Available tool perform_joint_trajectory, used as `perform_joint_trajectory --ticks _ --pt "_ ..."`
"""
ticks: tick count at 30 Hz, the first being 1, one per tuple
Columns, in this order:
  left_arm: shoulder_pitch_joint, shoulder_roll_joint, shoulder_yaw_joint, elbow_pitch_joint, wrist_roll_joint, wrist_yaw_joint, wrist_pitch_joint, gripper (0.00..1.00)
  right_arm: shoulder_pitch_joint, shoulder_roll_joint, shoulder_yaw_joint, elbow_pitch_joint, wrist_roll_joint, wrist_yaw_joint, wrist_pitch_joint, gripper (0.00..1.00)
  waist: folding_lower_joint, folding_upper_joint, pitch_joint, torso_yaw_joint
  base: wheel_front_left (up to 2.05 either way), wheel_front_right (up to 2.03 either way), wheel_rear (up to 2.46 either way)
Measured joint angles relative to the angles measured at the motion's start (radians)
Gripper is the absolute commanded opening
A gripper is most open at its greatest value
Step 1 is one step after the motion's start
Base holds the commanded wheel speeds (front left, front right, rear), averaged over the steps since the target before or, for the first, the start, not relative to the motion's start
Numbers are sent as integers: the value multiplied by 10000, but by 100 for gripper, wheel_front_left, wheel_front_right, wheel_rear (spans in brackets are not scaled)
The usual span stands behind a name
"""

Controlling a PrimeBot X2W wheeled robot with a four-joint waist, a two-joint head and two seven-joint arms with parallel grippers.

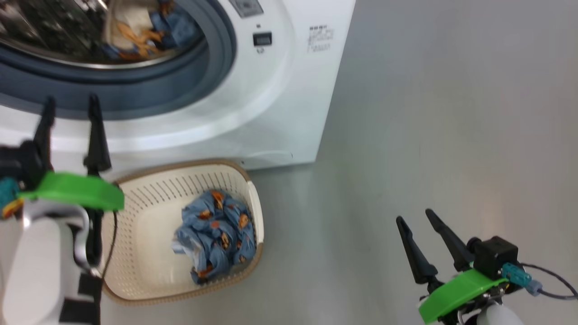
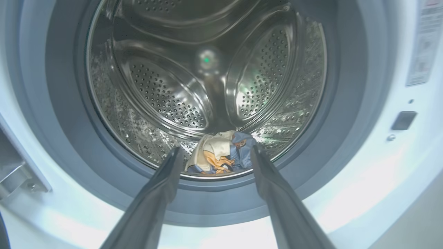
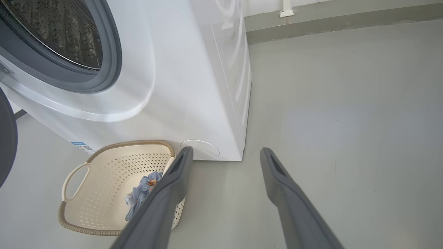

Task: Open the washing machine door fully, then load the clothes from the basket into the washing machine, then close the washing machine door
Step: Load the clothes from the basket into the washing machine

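A: Item one, left tool (image 1: 71, 99)?
B: Fingers spread wide, empty, aimed at the open mouth of the washer (image 1: 289, 90).
A: And the right tool (image 1: 414, 215)?
B: Also wide apart, empty, over the floor (image 1: 451, 113), well apart from the basket (image 1: 149, 271).
A: Garments?
B: A blue printed bundle (image 1: 219, 234) lies in the basket, just in front of the washer; cream and blue pieces (image 2: 216, 154) lie at the front of the drum (image 2: 166, 93).

- Nothing can be read.
- Grey printed lines (image 1: 321, 38) near the right edge of the washing machine (image 1: 289, 99) front: too small.
- Tall sticker (image 2: 426, 45) on that front: blurred.
- Blue label (image 3: 82, 146) at its lower front corner: illegible.
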Motion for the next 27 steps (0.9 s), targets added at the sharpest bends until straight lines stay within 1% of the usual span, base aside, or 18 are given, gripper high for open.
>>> perform_joint_trajectory --ticks 10,12,15,23,27 --pt "2018 -188 174 -1160 6 90 0 100 662 -31 -180 23 -13 0 2 100 0 0 -1330 200 0 0 0" --pt "2435 -232 199 -1388 15 167 0 100 782 -42 -178 13 -15 0 2 100 0 0 -1551 227 0 0 0" --pt "2998 -288 274 -1689 25 297 0 100 919 -54 -167 -21 -17 0 2 100 -1 0 -1833 267 0 0 0" --pt "4521 -305 334 -2573 128 353 2 100 1343 -19 -247 -90 -17 0 2 100 0 0 -2441 295 0 0 0" --pt "5424 -337 376 -3154 213 558 2 100 1475 -21 -355 -205 -44 0 2 100 0 0 -2702 257 0 0 0"
